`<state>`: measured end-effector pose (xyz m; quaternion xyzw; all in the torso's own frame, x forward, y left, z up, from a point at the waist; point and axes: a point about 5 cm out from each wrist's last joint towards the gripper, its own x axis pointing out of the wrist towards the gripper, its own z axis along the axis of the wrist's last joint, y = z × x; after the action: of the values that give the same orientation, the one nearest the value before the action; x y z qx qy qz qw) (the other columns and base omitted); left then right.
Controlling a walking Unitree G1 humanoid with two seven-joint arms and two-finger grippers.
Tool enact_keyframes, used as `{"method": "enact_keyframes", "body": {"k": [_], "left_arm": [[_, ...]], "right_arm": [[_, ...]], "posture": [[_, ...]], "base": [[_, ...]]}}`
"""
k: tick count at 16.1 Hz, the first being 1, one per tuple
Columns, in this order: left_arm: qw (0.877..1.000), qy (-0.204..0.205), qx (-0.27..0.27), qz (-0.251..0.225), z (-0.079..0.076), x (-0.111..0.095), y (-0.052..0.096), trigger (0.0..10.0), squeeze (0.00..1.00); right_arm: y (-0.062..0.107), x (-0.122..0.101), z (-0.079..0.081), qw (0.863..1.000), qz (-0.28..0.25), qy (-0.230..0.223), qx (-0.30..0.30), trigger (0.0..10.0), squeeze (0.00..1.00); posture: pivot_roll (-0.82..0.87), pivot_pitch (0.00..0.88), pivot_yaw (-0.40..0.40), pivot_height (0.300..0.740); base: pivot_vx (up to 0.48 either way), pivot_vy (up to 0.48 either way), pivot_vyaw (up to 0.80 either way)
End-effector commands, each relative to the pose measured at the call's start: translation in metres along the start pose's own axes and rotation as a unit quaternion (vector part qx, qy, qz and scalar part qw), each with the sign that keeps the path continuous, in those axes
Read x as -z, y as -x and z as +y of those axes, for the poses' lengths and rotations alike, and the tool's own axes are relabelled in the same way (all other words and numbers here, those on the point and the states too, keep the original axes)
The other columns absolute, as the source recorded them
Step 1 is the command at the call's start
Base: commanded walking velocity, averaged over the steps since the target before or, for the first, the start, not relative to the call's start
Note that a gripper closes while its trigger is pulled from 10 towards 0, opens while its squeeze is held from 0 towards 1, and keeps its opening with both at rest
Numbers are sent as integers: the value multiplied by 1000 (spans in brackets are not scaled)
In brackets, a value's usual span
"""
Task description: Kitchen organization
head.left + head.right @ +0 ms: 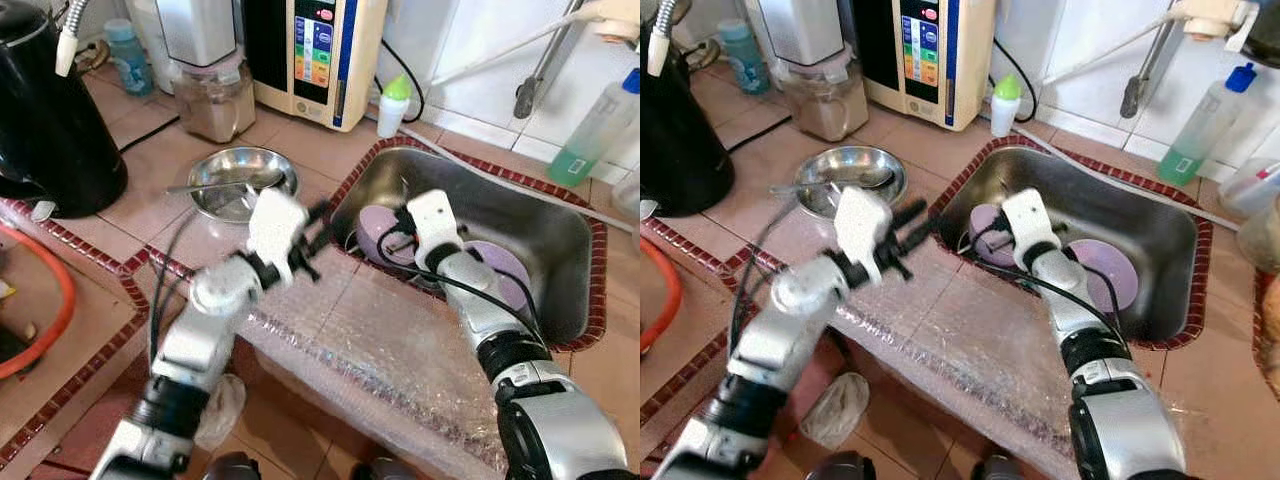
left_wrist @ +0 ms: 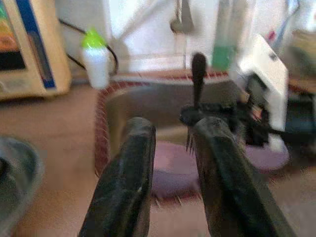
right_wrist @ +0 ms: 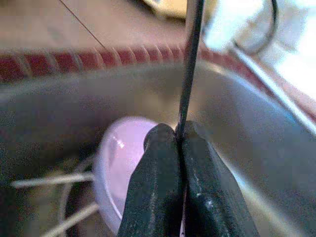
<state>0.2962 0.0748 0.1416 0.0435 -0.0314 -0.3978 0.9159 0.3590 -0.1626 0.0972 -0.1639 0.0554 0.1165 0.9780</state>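
The step in hand looks like lifting a utensil out of the sink (image 1: pixel 560 225) as part of tidying the kitchen. The right gripper (image 3: pixel 178 143) sits low over the near left part of the sink, its two black fingers pressed together on a thin dark utensil handle (image 3: pixel 190 64), just above a lilac plate (image 3: pixel 121 153) on the sink floor. The handle stands nearly upright, its long axis running straight up out of the pinch; the left wrist view shows its rounded top end (image 2: pixel 198 66) pointing up toward the tap wall, while the working end, with fork tines, shows below the fingers. A second lilac plate (image 1: pixel 505 270) lies toward the sink's right side. The left gripper (image 1: pixel 318 225) hovers over the worktop beside the sink's left rim, fingers (image 2: pixel 126 187) spread and holding nothing. The next move probably calls for a straight upward lift, keeping the pinch firm so the slim handle does not swivel, then carrying it clear of the rim, perhaps toward the steel bowl (image 1: pixel 240 180) on the worktop.
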Motion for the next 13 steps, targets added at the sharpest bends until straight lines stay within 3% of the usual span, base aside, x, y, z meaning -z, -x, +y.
{"method": "enact_keyframes", "body": {"k": [1, 3, 4, 5, 6, 9, 11, 13], "left_arm": [[1000, -16, 20, 14, -5, 2, 3, 10000, 1000], [998, -28, 41, 37, -8, 10, 7, 10000, 1000], [997, -35, 47, 45, -8, 12, 9, 10000, 1000], [997, -37, 50, 50, -9, 13, 8, 10000, 1000], [996, -46, 53, 54, -7, 12, 6, 10000, 1000], [995, -57, 55, 60, -4, 12, 6, 10000, 1000], [995, -67, 49, 56, -2, 11, 6, 10000, 1000], [996, -68, 38, 53, -1, 11, 6, 10000, 1000]], "right_arm": [[-3, -1, -9, 999, 16, -7, 36, 0, 0], [-3, 9, -8, 997, 50, -25, 55, 0, 0], [-2, 16, -7, 995, 72, -42, 63, 2667, 0], [-1, 22, -5, 991, 94, -57, 72, 8824, 827], [0, 27, -2, 987, 109, -89, 75, 10000, 1000], [1, 31, 2, 985, 118, -99, 78, 10000, 1000], [-3, 20, 9, 993, 76, -72, 59, 10000, 1000], [-4, 16, 13, 992, 64, -91, 51, 10000, 1000]], "posture": [[75, 42, -9, 740], [86, 50, -1, 740], [88, 52, 2, 740], [97, 58, 10, 740], [98, 59, 12, 740], [97, 61, 18, 740], [95, 60, 19, 740], [86, 56, 15, 740]], "base": [[0, 0, 0], [0, 0, 0], [0, 0, 0], [0, 0, 0], [0, 0, 0], [0, 0, 0], [0, 0, 0], [0, 0, 0]]}}
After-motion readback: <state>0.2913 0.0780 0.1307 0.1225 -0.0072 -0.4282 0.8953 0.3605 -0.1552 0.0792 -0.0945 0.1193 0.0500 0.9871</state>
